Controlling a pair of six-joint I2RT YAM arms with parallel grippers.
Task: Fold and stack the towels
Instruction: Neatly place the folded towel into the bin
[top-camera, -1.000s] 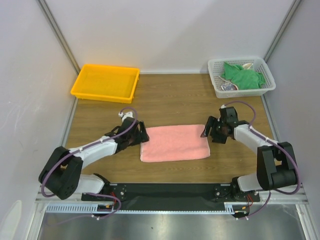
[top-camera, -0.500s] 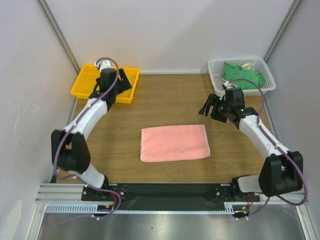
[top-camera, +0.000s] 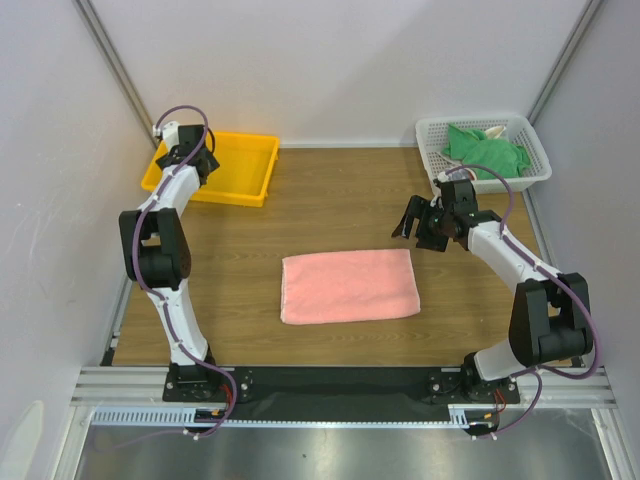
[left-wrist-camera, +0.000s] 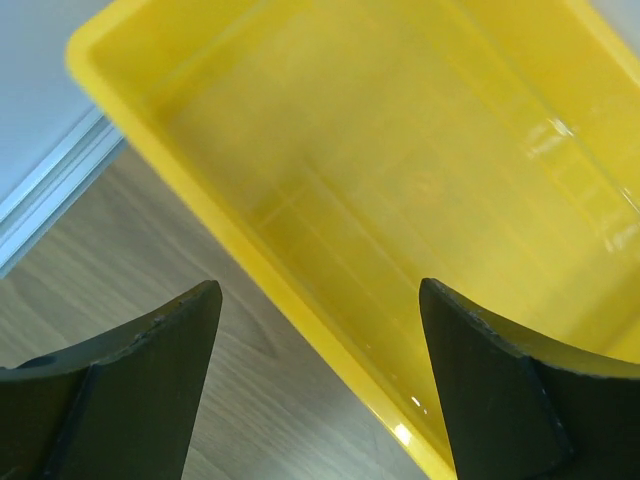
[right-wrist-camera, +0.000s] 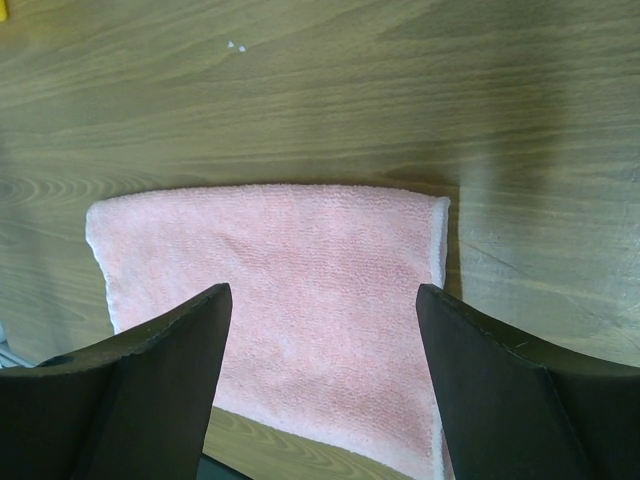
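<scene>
A salmon-pink towel (top-camera: 349, 285) lies folded flat in the middle of the table, and the right wrist view shows it (right-wrist-camera: 280, 290) below the fingers. A green towel (top-camera: 485, 150) sits crumpled in the white mesh basket (top-camera: 534, 176), with a pale scrap of cloth (top-camera: 494, 131) behind it. My right gripper (top-camera: 415, 222) (right-wrist-camera: 322, 290) hovers open above the table beyond the pink towel's far right corner, holding nothing. Far from the towels, my left gripper (top-camera: 197, 163) (left-wrist-camera: 320, 290) is open and empty over the near rim of the yellow tray (left-wrist-camera: 330, 330).
The yellow tray (top-camera: 250, 192) stands at the back left with nothing in it. At the back right corner the mesh basket stands against the wall. White walls close in the table on three sides. Bare wood surrounds the pink towel.
The left arm swung from the pink towel's left edge up to the yellow tray. The right gripper lifted back from the towel's right edge. The towel lies unchanged.
</scene>
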